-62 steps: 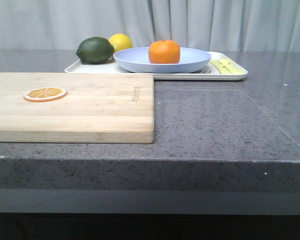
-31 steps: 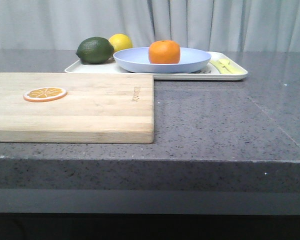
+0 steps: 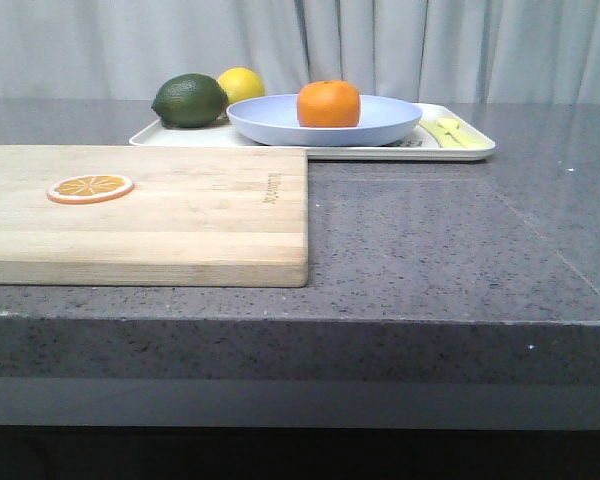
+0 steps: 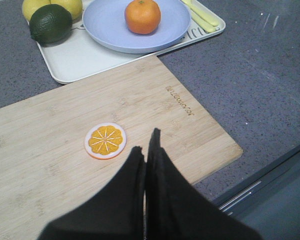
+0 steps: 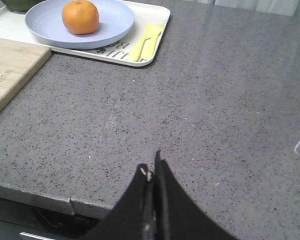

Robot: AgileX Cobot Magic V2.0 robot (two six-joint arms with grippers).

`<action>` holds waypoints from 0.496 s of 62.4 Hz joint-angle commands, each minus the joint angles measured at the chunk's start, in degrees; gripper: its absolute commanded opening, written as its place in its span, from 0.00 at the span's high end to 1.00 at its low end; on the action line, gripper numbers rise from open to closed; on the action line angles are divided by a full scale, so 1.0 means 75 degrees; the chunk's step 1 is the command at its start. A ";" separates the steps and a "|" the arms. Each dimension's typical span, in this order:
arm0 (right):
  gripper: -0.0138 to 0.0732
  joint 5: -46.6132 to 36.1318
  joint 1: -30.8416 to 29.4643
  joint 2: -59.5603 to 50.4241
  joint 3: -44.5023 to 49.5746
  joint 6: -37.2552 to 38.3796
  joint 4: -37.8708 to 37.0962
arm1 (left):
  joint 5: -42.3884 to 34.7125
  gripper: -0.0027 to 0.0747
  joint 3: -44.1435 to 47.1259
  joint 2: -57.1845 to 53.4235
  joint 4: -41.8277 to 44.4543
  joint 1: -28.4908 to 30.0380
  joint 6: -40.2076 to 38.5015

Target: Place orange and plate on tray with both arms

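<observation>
The orange (image 3: pixel 329 103) rests in the pale lavender-blue plate (image 3: pixel 380 122), and the plate lies on the off-white tray (image 3: pixel 470 150) at the back of the counter. The left wrist view shows the same orange (image 4: pixel 142 16), plate (image 4: pixel 107 30) and tray (image 4: pixel 70 62); so does the right wrist view, with orange (image 5: pixel 80 16), plate (image 5: pixel 115 20) and tray (image 5: pixel 157 20). My left gripper (image 4: pixel 146 145) is shut and empty, hovering over the near part of the cutting board. My right gripper (image 5: pixel 151 167) is shut and empty above bare counter near the front edge. Neither arm appears in the front view.
A wooden cutting board (image 3: pixel 200 215) with an orange slice (image 3: pixel 90 187) lies front left. On the tray also sit a dark green lime-like fruit (image 3: pixel 189 100), a yellow lemon (image 3: pixel 241 84) and pale yellow cutlery (image 3: pixel 453 131). Grey speckled counter (image 3: pixel 450 240) spreads to the right.
</observation>
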 commanded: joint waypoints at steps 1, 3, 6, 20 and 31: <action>0.98 -0.0524 -0.0017 0.0085 -0.0181 0.0007 -0.0084 | -0.0568 0.99 -0.0198 -0.0016 -0.0051 0.0019 -0.0077; 0.98 -0.0524 -0.0017 0.0085 -0.0181 0.0007 -0.0084 | -0.0568 0.99 -0.0198 -0.0016 -0.0051 0.0019 -0.0077; 0.98 -0.0524 -0.0017 0.0085 -0.0181 0.0007 -0.0084 | -0.0568 0.99 -0.0198 -0.0016 -0.0051 0.0019 -0.0077; 0.98 -0.0524 -0.0017 0.0085 -0.0181 0.0007 -0.0084 | -0.0583 0.99 -0.0185 -0.0016 -0.0051 0.0019 -0.0077; 0.98 -0.0524 -0.0017 0.0085 -0.0181 0.0007 -0.0084 | -0.0603 0.99 0.0088 -0.0291 -0.0051 0.0127 -0.0077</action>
